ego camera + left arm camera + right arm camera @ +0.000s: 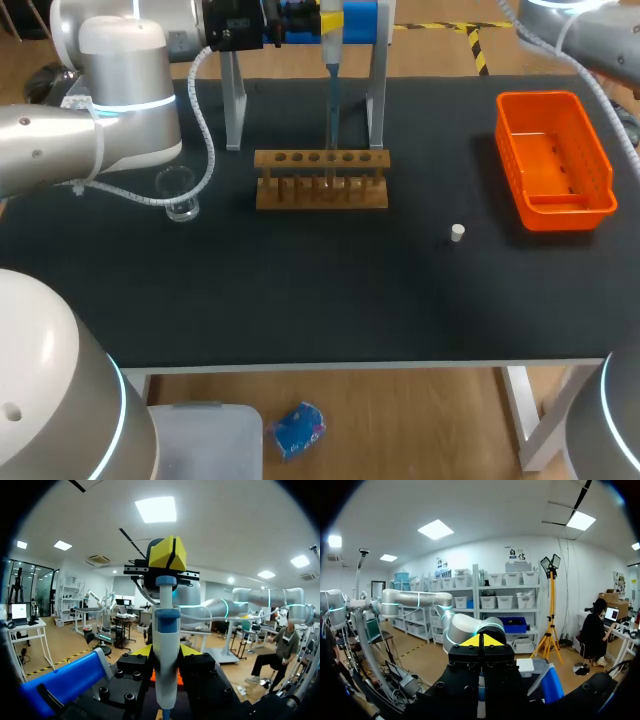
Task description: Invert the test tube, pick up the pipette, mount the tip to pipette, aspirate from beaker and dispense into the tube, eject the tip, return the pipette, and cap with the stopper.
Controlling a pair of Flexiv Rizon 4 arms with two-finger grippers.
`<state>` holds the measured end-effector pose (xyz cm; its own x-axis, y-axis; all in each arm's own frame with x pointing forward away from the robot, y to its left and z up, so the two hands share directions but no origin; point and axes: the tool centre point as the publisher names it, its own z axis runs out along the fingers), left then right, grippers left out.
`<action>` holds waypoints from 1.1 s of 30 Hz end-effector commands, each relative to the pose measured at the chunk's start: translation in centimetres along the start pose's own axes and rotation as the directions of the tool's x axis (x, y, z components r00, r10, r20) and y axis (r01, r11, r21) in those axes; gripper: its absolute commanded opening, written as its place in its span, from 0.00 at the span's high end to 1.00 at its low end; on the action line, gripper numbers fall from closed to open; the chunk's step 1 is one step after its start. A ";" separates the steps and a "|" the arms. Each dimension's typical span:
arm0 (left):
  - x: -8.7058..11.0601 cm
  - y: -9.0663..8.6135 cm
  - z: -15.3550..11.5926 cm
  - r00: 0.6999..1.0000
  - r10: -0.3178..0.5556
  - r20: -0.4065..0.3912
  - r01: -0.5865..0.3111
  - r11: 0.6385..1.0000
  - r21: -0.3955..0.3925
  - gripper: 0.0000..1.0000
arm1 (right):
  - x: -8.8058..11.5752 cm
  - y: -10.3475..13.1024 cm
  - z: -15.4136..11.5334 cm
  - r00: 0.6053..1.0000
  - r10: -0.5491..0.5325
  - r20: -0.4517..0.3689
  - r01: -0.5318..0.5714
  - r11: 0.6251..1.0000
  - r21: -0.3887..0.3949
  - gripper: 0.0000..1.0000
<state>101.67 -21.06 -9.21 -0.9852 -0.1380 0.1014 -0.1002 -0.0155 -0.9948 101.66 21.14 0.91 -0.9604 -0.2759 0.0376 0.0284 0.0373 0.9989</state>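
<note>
Left claw clamped on blue-and-white plastic pipette over wooden tube rack. Right claw tips together, at plunger. Likely dispensing. Next: eject tip into orange plastic bin.

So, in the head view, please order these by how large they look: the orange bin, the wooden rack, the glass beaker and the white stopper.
1. orange bin
2. wooden rack
3. glass beaker
4. white stopper

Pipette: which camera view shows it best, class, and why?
The left wrist view: the pipette stands large and close, body and plunger plain. The head view shows it small, its top cut off, at the rack; the right wrist view shows perhaps a sliver.
</note>
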 end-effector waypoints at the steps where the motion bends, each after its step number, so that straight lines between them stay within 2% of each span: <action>1: 0.1 -0.1 0.0 1.000 -0.001 0.003 0.001 1.000 -0.003 1.00 | 1.0 0.9 -1.2 1.000 0.002 0.005 -0.002 0.999 0.040 0.00; 7: 0.1 -0.1 0.0 1.000 -0.001 0.003 0.001 1.000 -0.003 1.00 | 2.7 1.4 -3.6 1.000 -0.008 0.022 0.005 0.992 0.126 0.00; 15: 0.1 -0.1 0.0 1.000 -0.001 0.003 0.001 1.000 -0.003 1.00 | 4.8 -0.4 -6.6 0.998 -0.028 0.049 0.014 0.963 0.268 0.00; 23: 0.1 -0.1 0.0 1.000 -0.001 0.003 0.001 1.000 -0.003 1.00 | 6.3 -5.0 -8.8 0.996 -0.071 0.060 0.041 0.916 0.399 0.00; 33: 0.1 -0.1 0.0 1.000 -0.001 0.003 0.001 1.000 -0.003 1.00 | 7.4 -12.1 -9.0 0.998 -0.025 0.064 -0.006 0.897 0.442 0.00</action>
<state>101.66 -21.07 -9.21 -0.9852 -0.1381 0.1014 -0.1003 -0.0154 -0.9948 97.10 9.85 -9.10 -0.9736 -0.2276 0.0158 -0.0966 0.4742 0.8751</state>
